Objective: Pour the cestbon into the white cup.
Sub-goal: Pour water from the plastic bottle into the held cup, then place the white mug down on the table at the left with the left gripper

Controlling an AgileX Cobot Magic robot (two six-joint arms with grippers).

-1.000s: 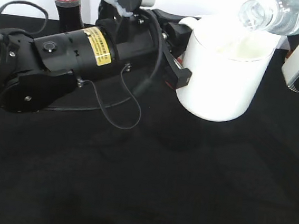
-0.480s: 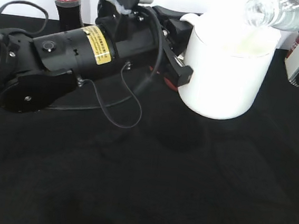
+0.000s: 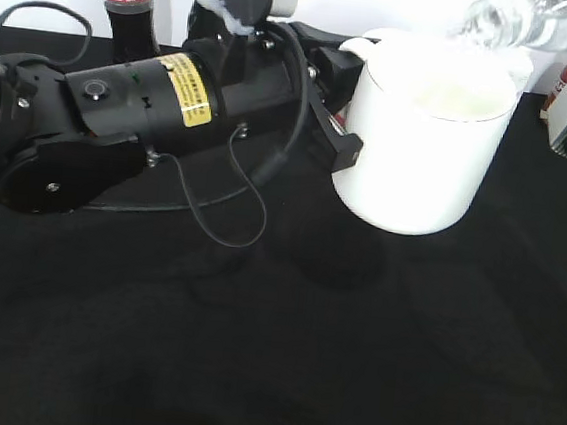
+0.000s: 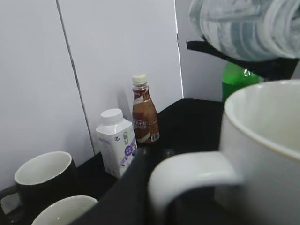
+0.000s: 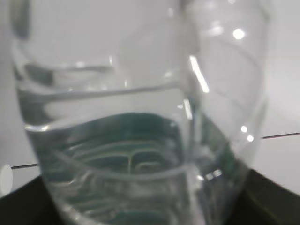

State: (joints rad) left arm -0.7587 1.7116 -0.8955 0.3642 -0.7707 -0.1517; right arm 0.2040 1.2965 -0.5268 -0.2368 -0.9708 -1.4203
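Exterior view: the water bottle (image 3: 528, 23) lies nearly level at the top right, its long axis running left to right, its open neck pointing left and a little down over the far rim of the white cup (image 3: 426, 136). The cup is held up above the black table (image 3: 280, 353), right of middle, its handle turned toward my left arm (image 3: 122, 117). My left pincer (image 3: 334, 127) is at that handle, touching the cup's side; its jaws are closed on the handle. A dark cola bottle (image 3: 125, 1) stands at the back left.

From my left wrist, the cup's handle (image 4: 192, 178) fills the foreground, with the bottle's ribbed body (image 4: 246, 28) hanging above the rim. Against the back wall stand a brown drink bottle (image 4: 143, 116), a small white carton (image 4: 116, 140), a black mug (image 4: 44, 180) and part of another pale cup (image 4: 65, 213).

From my right wrist, the clear bottle (image 5: 140, 117) fills the frame, blurred, with water and green label showing through. My right pincer grips the bottle.
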